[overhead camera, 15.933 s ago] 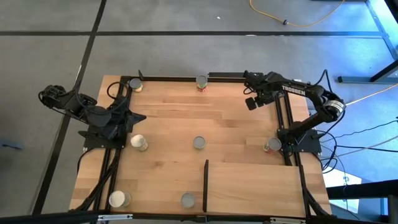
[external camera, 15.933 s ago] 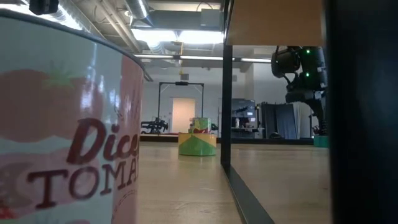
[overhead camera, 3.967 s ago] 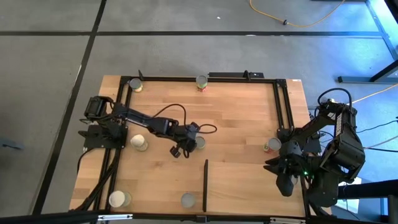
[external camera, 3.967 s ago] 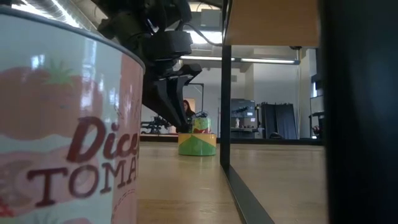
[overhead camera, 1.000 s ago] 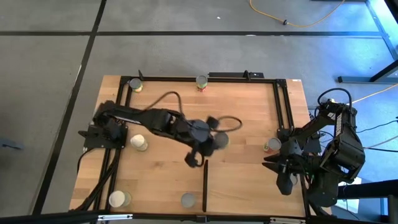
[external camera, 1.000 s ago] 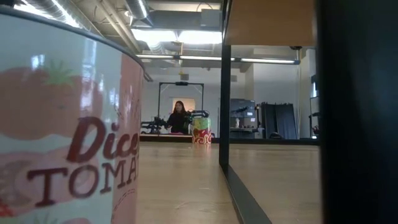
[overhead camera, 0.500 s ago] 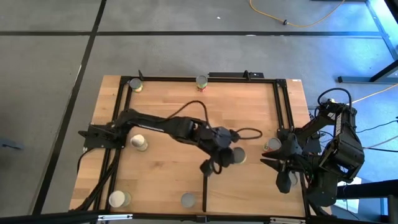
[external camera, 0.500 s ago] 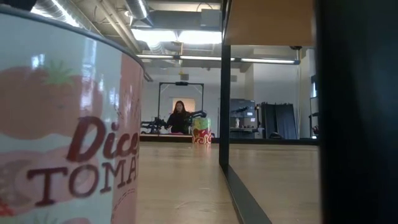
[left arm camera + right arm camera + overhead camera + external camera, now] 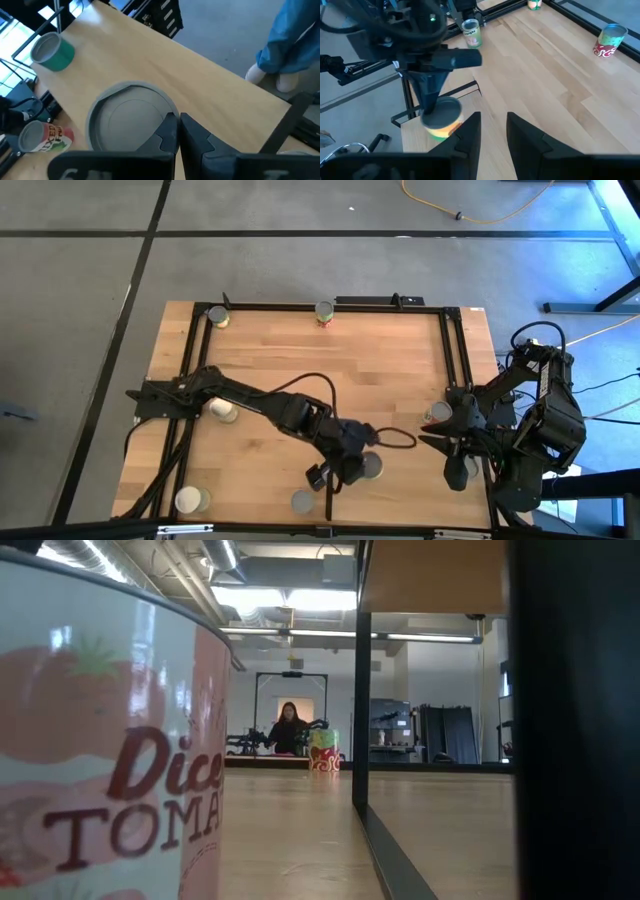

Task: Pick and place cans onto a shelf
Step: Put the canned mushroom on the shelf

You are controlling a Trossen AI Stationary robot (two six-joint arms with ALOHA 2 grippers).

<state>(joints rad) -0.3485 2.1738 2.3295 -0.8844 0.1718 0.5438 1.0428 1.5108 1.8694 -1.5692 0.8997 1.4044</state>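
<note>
I see the tabletop (image 9: 380, 370) first, with the shelf (image 9: 420, 480) filling its five o'clock corner. My left arm stretches across to the shelf's black strip (image 9: 329, 480), and the left gripper (image 9: 350, 467), fingers pressed together on the rim, pinches a grey-topped can (image 9: 368, 466) just over that edge. The right gripper (image 9: 455, 465) waits at four o'clock, fingers spread. Other cans sit at twelve (image 9: 323, 312) and seven (image 9: 190, 500).
</note>
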